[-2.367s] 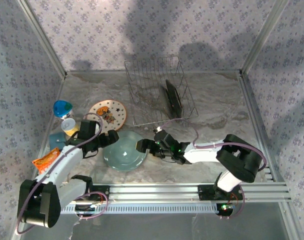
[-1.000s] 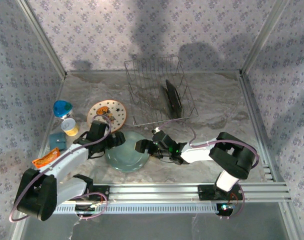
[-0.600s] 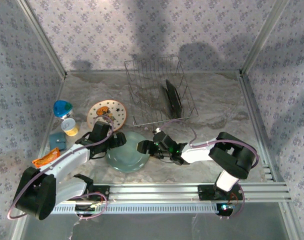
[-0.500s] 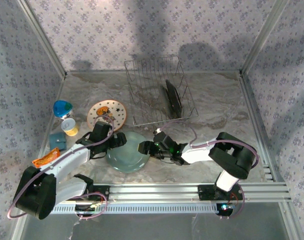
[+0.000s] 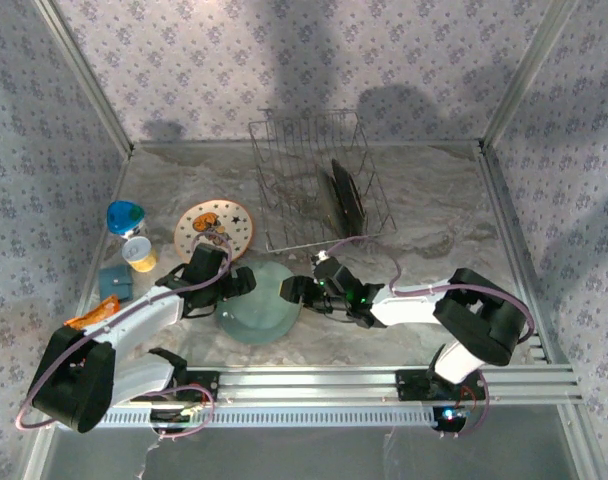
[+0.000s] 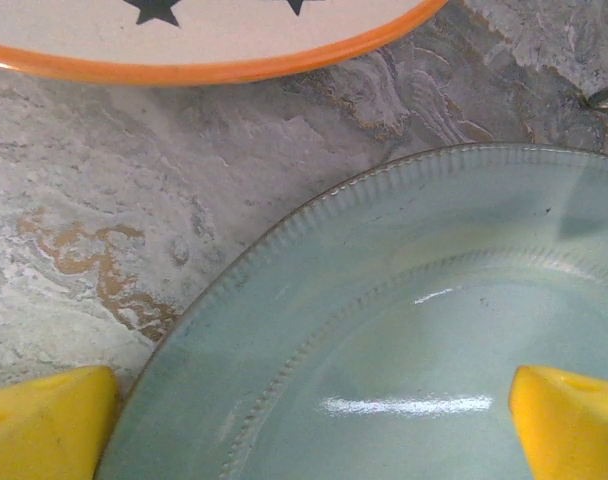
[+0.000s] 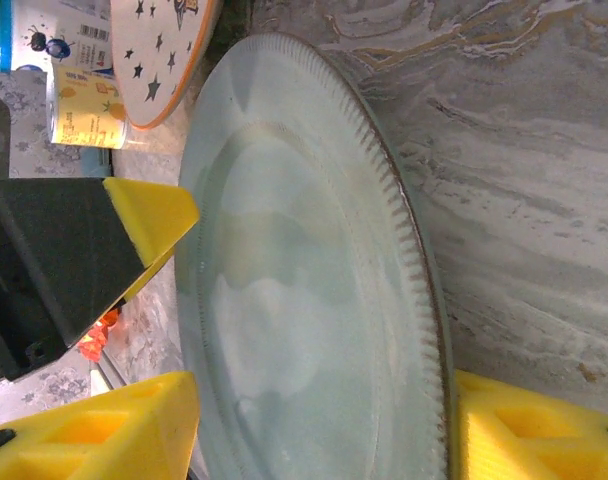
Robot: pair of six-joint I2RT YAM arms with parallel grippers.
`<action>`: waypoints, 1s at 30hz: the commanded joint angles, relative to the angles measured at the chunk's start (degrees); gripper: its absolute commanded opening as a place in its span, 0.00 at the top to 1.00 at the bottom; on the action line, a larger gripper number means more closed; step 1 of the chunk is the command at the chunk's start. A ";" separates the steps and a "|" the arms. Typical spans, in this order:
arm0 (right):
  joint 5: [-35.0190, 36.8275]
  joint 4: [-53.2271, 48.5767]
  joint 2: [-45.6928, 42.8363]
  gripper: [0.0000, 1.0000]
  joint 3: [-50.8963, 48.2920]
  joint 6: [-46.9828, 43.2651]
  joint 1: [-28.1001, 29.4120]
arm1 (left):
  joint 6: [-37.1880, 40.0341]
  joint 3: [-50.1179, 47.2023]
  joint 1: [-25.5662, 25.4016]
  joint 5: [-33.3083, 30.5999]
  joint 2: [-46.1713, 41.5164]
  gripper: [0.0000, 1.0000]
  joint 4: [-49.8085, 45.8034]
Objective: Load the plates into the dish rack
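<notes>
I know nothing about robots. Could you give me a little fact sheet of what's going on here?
Rack: wire dish rack at the back of the table, at least one dark plate standing on edge in it
Not yet racked: teal plate, star plate
Left gripper: open, over the teal plate's left rim
Right gripper: fingers either side of the teal plate's right rim; firm grip unclear
Also there: blue cup, far left

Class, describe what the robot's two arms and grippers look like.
The left arm and right arm have white shells and black joints, each trailed by a thin purplish cable. The left gripper and right gripper are black with yellow wedge-shaped fingertips.
</notes>
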 commanded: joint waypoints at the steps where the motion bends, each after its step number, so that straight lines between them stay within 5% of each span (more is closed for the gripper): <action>1: -2.80 2.05 -0.57 0.39 1.72 -1.03 0.53 | -1.47 2.71 -1.21 4.62 0.11 0.01 2.44; 15: -4.11 4.08 4.62 0.52 3.97 0.11 1.46 | -2.00 2.55 -1.32 4.34 -2.12 0.01 1.47; 30: -2.05 -2.23 -0.98 0.66 3.61 -1.46 0.51 | -1.57 2.46 -1.31 4.24 -2.74 0.01 0.68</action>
